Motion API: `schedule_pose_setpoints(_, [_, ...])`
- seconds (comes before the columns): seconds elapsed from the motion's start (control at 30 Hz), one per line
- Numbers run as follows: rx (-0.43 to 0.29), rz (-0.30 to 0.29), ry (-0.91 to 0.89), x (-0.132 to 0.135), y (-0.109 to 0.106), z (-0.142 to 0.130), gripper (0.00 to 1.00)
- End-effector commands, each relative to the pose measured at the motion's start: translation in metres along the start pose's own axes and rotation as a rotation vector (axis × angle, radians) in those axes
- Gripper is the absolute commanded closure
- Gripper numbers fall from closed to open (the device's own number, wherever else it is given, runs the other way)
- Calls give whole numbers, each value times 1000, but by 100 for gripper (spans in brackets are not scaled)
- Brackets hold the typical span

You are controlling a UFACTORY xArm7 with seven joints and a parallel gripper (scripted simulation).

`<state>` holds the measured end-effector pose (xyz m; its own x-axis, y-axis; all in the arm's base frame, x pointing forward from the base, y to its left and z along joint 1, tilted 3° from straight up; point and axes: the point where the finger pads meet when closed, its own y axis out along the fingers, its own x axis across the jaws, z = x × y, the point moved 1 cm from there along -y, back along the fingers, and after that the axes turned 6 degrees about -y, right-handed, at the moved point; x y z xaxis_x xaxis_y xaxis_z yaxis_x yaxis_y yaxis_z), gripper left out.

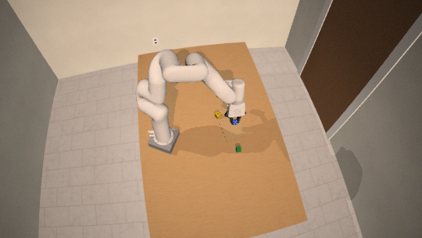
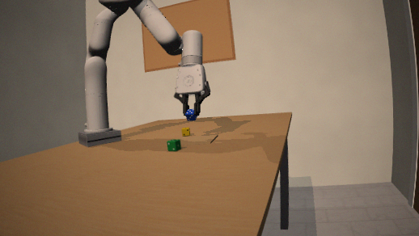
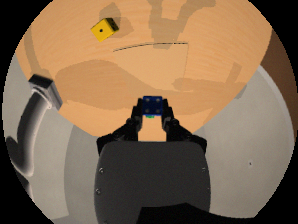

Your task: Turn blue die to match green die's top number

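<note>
My gripper (image 1: 235, 120) (image 2: 190, 112) (image 3: 152, 104) is shut on the blue die (image 1: 235, 122) (image 2: 190, 116) (image 3: 152, 104) and holds it tilted in the air, well above the table. The green die (image 1: 239, 148) (image 2: 174, 145) lies flat on the table, nearer the front, apart from the gripper. Only a little of it shows in the wrist view. A thin dark line (image 1: 223, 131) (image 2: 213, 139) (image 3: 149, 46) on the table top may be an edge of the mat. The mat's outline is otherwise too faint to tell from the table.
A yellow die (image 1: 217, 115) (image 2: 185, 131) (image 3: 101, 30) lies flat on the wooden table (image 1: 204, 196) (image 2: 121, 194), a little to the left of and below the gripper. The arm's base (image 1: 163, 143) (image 2: 99, 136) stands at the table's left edge.
</note>
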<state>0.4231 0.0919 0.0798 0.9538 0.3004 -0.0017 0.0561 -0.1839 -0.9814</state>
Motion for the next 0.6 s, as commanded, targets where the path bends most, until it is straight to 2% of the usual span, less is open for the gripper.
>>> schedule_pose_setpoints(0.0, [47, 0, 0, 0, 0, -2, 73])
schedule_pose_setpoints(0.17, [170, -13, -1, 0, 0, -5, 73])
schedule_pose_setpoints(0.27, [220, -27, 0, 1, -1, -7, 73])
schedule_pose_setpoints(0.57, [244, -31, 0, 1, -1, -8, 73])
